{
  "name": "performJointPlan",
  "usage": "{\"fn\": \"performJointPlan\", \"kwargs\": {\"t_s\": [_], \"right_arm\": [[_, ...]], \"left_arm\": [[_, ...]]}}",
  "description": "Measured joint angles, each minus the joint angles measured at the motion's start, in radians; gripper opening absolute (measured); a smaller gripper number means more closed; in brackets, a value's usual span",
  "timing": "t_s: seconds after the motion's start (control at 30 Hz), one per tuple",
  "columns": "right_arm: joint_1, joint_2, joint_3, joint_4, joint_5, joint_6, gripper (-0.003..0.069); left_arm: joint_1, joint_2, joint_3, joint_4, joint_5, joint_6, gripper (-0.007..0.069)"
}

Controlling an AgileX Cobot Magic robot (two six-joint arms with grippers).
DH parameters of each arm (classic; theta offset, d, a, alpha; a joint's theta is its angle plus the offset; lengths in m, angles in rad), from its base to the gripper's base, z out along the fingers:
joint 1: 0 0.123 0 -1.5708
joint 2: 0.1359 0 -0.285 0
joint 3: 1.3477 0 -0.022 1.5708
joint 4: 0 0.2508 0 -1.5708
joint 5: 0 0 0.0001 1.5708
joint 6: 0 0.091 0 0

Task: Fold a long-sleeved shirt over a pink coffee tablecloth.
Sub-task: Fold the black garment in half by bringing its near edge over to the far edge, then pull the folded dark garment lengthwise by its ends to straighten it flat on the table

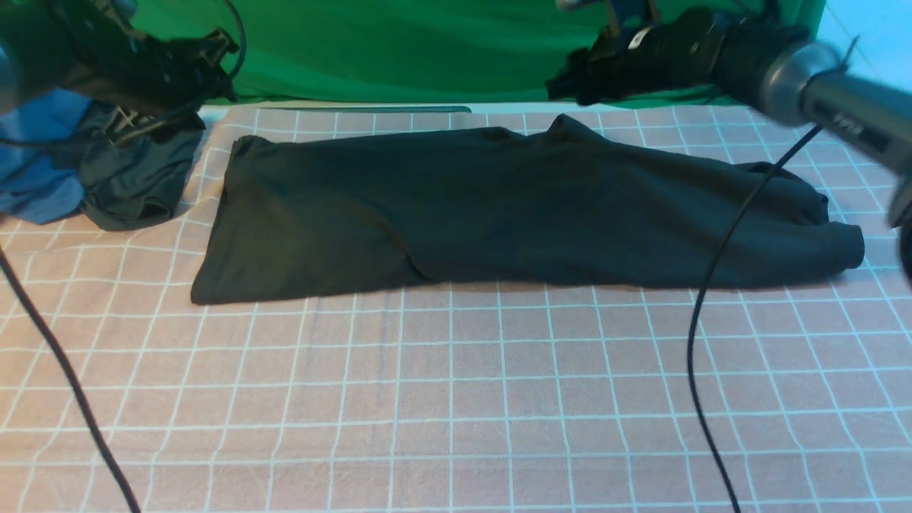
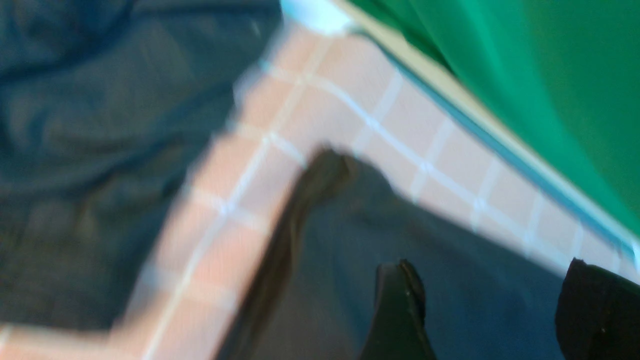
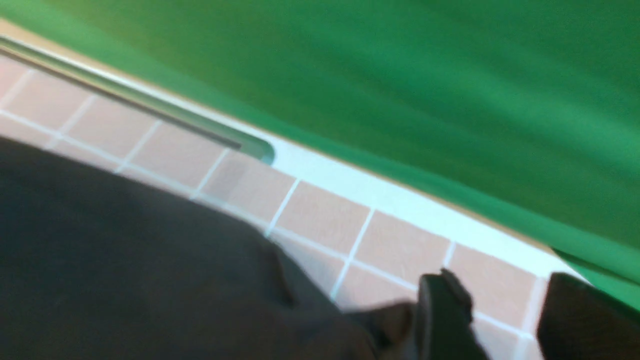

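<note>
The long-sleeved shirt (image 1: 499, 206) lies as a long black folded band across the far half of the pink coffee tablecloth (image 1: 456, 399). My left gripper (image 1: 203, 68) hovers above the shirt's far left corner. In the left wrist view the left gripper (image 2: 487, 265) is open, with shirt fabric (image 2: 450, 250) below the gap and nothing held. My right gripper (image 1: 564, 82) hangs over the far edge near a raised peak of cloth. In the right wrist view the right gripper (image 3: 500, 280) is open over bare tablecloth (image 3: 400, 250), beside the shirt's edge (image 3: 125, 260).
A smaller dark green-black garment (image 1: 135, 171) and a blue garment (image 1: 35, 189) are piled at the far left. A green cloth (image 1: 399, 50) hangs behind the table's far edge. Black cables (image 1: 64, 370) (image 1: 705, 320) trail over the tablecloth from each arm.
</note>
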Motion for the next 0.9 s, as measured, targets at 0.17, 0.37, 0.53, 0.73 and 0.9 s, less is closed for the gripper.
{"fn": "performJointPlan", "kwargs": {"t_s": [0.17,0.37,0.53,0.73,0.9], "right_arm": [[-0.039,-0.169,-0.002,-0.008,0.29,0.0,0.0074],[-0.111,-0.285,-0.008,-0.025,0.672,0.001,0.0039],[-0.18,-0.315,0.045,-0.032,0.746,0.016,0.0038],[-0.214,-0.342,0.159,-0.04,0.752,0.011,0.0038],[-0.214,-0.342,0.189,-0.038,0.756,0.003,0.0038]], "left_arm": [[-0.008,-0.092,-0.014,0.022,0.292,0.094,0.0299],[-0.01,-0.108,0.029,0.075,0.54,0.123,0.003],[-0.01,-0.108,0.156,0.118,0.573,0.129,0.0013],[-0.01,-0.108,0.262,0.129,0.416,0.172,0.0038],[-0.01,-0.102,0.283,0.18,0.305,0.2,0.0217]]}}
